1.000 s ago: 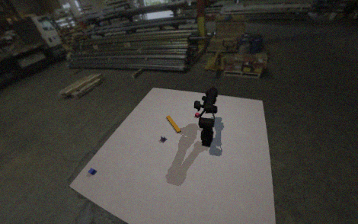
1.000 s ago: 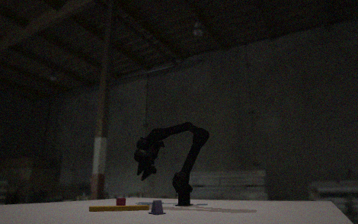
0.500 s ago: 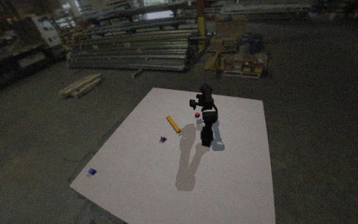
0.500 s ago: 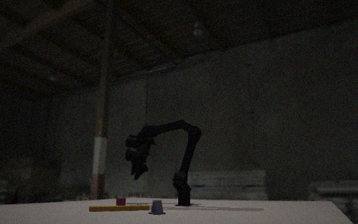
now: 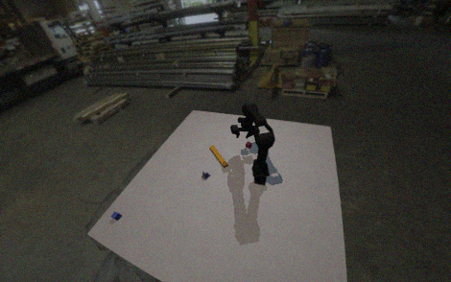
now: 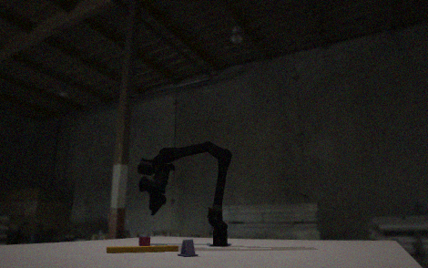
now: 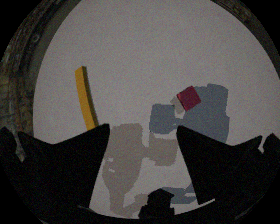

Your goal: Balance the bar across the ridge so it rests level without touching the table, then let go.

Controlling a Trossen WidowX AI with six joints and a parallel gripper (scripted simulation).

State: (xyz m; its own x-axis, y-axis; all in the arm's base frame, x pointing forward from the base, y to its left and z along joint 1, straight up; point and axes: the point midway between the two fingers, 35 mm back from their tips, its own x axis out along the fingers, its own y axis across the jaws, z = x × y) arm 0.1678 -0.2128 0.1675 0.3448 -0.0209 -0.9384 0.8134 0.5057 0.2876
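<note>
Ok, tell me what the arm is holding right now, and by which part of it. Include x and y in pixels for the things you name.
Nothing is held: the gripper (image 6: 155, 213) (image 7: 144, 129) is open, and the yellow bar (image 5: 218, 156) (image 6: 141, 249) (image 7: 85, 97) lies on the table.

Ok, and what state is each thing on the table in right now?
Bar: flat on the table, not on the ridge.
Ridge: upright, bearing nothing.
Red block: on the table, unheld.
Jaws: open, raised, holding nothing.
</note>
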